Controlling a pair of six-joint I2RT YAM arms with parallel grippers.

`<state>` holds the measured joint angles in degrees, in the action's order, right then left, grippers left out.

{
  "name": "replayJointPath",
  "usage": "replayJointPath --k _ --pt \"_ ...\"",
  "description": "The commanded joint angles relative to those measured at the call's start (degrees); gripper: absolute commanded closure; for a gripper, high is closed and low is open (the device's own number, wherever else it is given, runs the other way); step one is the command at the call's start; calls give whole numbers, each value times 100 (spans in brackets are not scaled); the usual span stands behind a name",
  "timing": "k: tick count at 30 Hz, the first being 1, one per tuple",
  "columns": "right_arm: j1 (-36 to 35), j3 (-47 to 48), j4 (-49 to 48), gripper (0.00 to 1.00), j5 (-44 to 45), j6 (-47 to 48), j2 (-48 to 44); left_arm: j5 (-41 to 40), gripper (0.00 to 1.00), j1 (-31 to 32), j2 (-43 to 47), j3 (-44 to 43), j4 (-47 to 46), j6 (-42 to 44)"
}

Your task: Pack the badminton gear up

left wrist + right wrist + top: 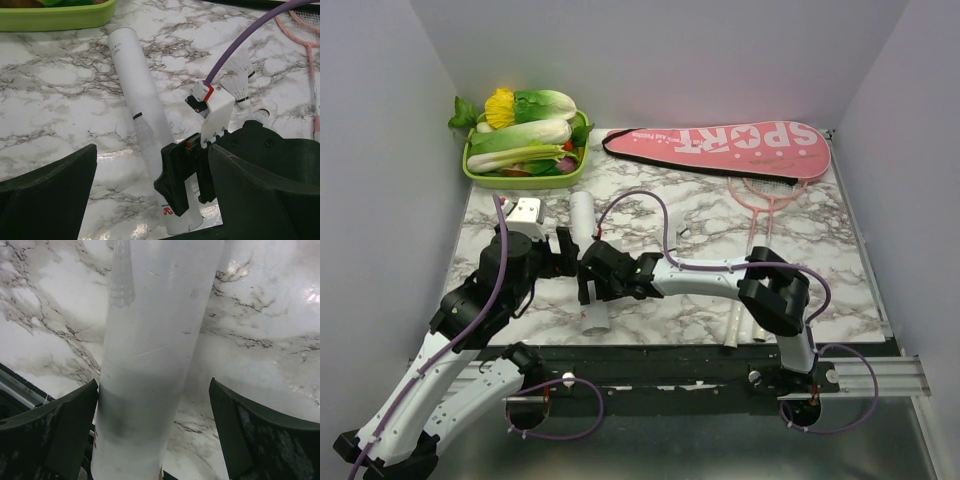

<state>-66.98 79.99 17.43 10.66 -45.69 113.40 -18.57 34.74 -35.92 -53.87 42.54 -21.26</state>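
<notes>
Item examined: the white tube (584, 215), lying flat on the marble table (700, 215), left of centre, its length running 12 to 6 o'clock in the top view.
Right gripper (153, 385): reaches across from the 3 o'clock side and straddles the near part of the tube. The jaws stand apart; one finger is at or against the wall and the other is clear of it. Nothing is clamped.
Left gripper (152, 150): jaws wide apart and holding nothing, looking at the whole tube from about 9 o'clock.
Other gear: loose shuttlecocks (239, 85) at about 3 o'clock of the tube; rackets (770, 195) further toward 3 o'clock; pink cover (720, 143) along the far edge at 1 o'clock.
Non-task item: green tray (520, 181) at 11 o'clock.
Wall: translucent. A feathered shape shows faintly inside, so the tube is likely partly loaded.
Handling, judged: light, smooth and round. It may roll when nudged and slide in hard fingers, and a thin wall may dent under a heavy squeeze.
Hold point, judged: across the diameter on the near third, with both pads square on and moderate closing force.
Open end: cannot tell.
</notes>
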Motion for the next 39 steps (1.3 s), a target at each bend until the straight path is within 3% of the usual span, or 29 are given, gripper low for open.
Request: replayJointPath --k 1,9,12,15,22,25,34,39 --pt "-96 280 67 0 -2 -221 348 178 1 -2 15 8 70 60" --pt "-175 527 480 0 130 -203 709 178 1 -2 15 52 26 113" --pt "-184 474 516 5 173 -238 736 152 1 -2 6 52 17 130" --pt "-184 395 533 15 200 -133 709 152 1 -2 -29 34 17 139" --pt "-175 26 551 49 235 236 323 38 1 -2 -99 -27 70 183" --pt "-184 -176 551 59 218 429 33 -6 1 -2 -134 -194 149 227" --pt "-184 -747 1244 61 -98 1843 -1320 274 1 -2 -275 -485 263 561" --pt "-184 -1019 2114 60 -686 2951 -2392 1317 1 6 -161 -450 27 1096"
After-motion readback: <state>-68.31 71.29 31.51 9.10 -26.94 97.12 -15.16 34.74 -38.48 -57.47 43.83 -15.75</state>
